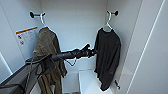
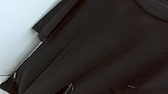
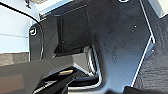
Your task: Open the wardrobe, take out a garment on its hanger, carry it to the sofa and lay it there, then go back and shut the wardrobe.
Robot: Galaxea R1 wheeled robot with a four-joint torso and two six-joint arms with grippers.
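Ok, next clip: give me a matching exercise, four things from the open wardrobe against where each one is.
Things:
1. black T-shirt
2. olive jacket
3. orange-topped label
4. left gripper

Places:
A. stuck on the left inner wall
B. hanging from the left hook
C. at the T-shirt's left edge
D. hanging from the right hook

Pairs: 1-D, 2-B, 3-A, 4-C

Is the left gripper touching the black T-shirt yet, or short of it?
Cannot tell. In the head view the left gripper meets the black T-shirt's edge, dark on dark, so neither gap nor contact reads. The left wrist view has the fabric close up.
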